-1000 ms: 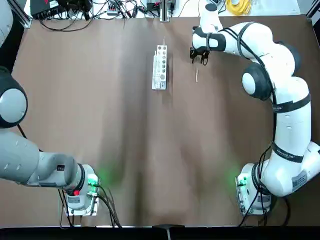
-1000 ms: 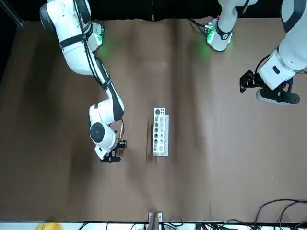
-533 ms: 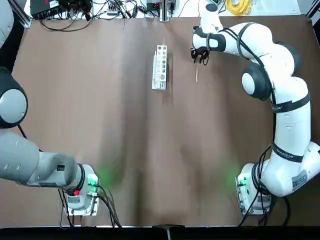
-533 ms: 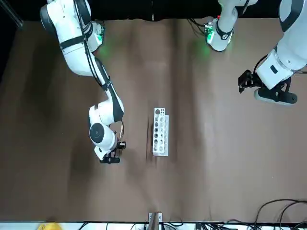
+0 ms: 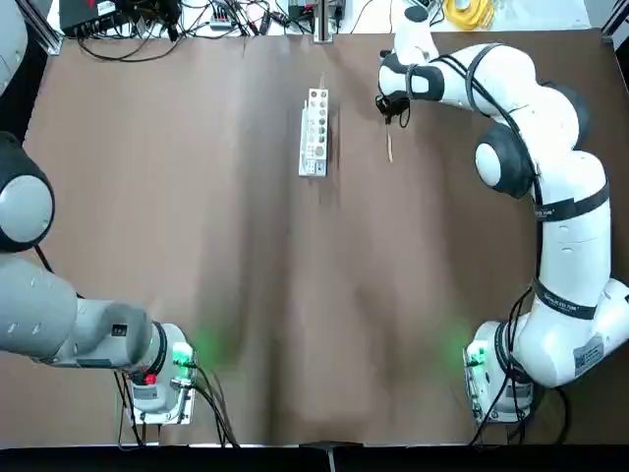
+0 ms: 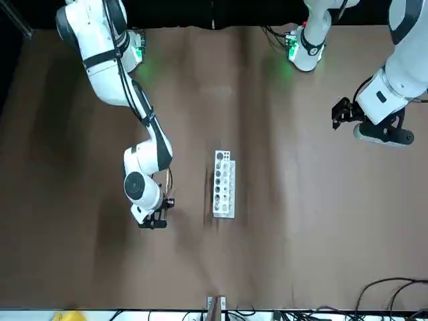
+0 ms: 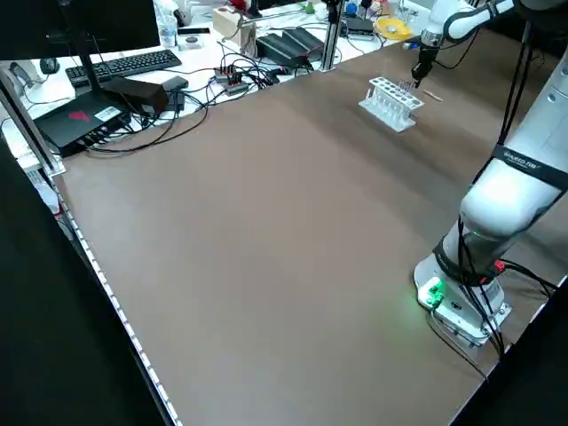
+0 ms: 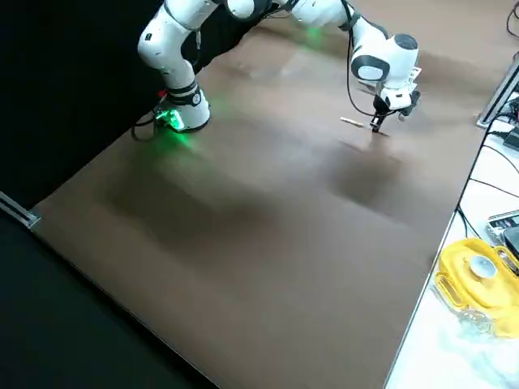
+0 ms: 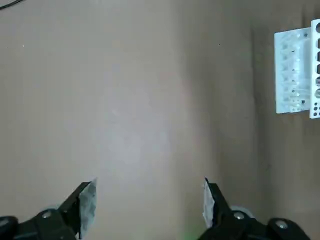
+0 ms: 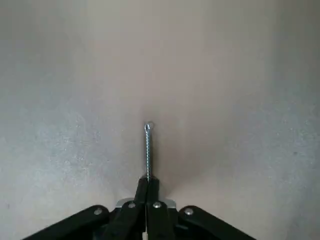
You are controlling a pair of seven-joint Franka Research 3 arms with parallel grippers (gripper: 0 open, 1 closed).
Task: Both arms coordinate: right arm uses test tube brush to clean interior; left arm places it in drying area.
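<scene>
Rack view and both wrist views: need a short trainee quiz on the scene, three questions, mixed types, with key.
1. True or false: the fingers of the left gripper are apart.
2. Fill in: the brush is clamped in the ____ gripper.
3. Pick one: the top of the white rack has (A) hooks, (B) round holes, (C) one long slot.

Key: 1 true; 2 right; 3 B.

Yellow lid [image 8: 482, 284] at the lower right of the right side view, dark monitor [image 7: 84, 19] at the upper left of the left side view, black keyboard [image 7: 124, 67] just beside it, tangled black cables [image 7: 191, 111] along the table's [image 7: 257, 222] far edge.
</scene>
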